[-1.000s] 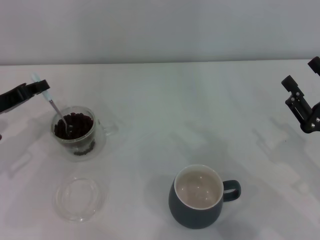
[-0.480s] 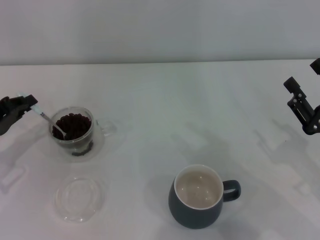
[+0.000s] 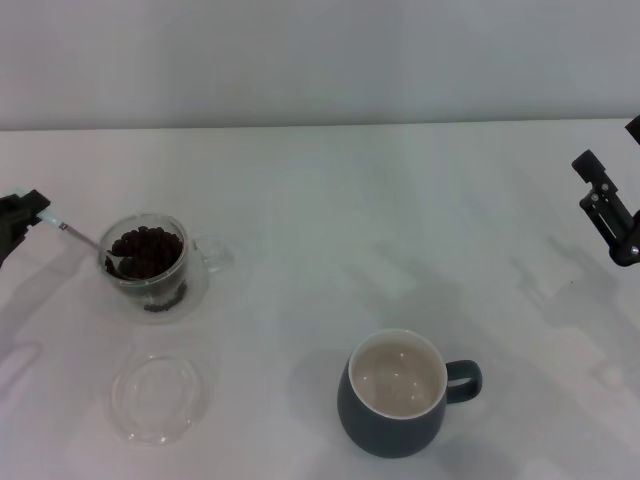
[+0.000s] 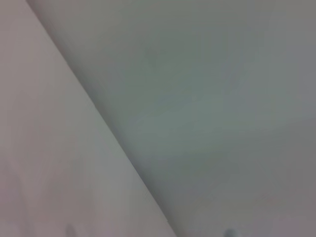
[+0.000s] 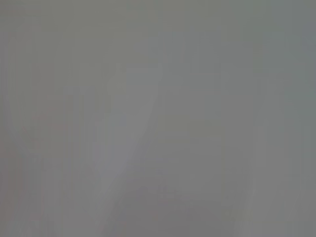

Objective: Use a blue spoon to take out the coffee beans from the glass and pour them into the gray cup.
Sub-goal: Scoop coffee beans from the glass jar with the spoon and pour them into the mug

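Note:
The glass (image 3: pixel 150 262) stands at the left of the table, holding the coffee beans (image 3: pixel 147 250). My left gripper (image 3: pixel 25 215) is at the far left edge of the head view, shut on the pale handle end of the blue spoon (image 3: pixel 78 236). The spoon lies at a low slant, its stem crossing the glass's rim and its bowl down among the beans. The gray cup (image 3: pixel 397 392) stands at the front centre with its cream inside bare. My right gripper (image 3: pixel 607 208) is parked at the far right, above the table. Neither wrist view shows any object.
A shallow clear glass dish (image 3: pixel 158 394) lies in front of the glass. The white table (image 3: pixel 340 220) runs back to a pale wall.
My left gripper has moved left and down, tipping the spoon from a steep slant to a low one, with its bowl still in the beans. The right gripper has drifted slightly right.

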`<state>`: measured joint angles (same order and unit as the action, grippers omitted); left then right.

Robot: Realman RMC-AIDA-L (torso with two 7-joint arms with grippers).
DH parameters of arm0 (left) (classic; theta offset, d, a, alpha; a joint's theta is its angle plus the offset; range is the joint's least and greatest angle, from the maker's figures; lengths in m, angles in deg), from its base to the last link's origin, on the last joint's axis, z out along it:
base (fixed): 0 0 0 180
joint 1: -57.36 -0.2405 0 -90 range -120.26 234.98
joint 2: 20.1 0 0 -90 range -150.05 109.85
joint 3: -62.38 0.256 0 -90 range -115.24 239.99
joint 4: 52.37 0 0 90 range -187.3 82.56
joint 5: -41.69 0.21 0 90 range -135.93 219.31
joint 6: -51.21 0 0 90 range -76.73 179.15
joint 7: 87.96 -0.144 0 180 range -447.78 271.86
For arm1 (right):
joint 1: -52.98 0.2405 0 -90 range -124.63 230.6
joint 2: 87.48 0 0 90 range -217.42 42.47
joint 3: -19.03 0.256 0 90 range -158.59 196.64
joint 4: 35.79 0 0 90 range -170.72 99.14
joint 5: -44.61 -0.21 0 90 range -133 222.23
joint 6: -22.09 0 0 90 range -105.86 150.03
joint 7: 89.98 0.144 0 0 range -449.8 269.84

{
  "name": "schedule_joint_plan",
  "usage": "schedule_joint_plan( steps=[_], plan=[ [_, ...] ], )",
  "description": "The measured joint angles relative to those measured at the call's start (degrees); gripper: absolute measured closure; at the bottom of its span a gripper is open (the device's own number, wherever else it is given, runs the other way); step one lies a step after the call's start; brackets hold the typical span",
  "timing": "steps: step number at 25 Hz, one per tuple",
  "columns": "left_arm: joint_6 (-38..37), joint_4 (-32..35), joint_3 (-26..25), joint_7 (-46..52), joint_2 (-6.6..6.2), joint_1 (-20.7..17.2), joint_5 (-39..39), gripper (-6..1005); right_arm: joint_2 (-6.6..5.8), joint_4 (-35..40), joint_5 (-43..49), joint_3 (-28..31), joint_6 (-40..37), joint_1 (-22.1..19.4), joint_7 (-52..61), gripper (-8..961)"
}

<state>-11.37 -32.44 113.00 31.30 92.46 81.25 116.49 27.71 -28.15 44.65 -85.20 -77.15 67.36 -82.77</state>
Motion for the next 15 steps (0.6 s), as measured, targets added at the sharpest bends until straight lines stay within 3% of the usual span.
schedule_joint_plan(
  steps=[15],
  plan=[
    [-4.36, 0.37, -0.88, -2.5, 0.55, -2.61, -3.75, 874, -0.15, 0.0, -0.35, 0.18, 0.01, 0.58, -0.18, 374]
  ],
)
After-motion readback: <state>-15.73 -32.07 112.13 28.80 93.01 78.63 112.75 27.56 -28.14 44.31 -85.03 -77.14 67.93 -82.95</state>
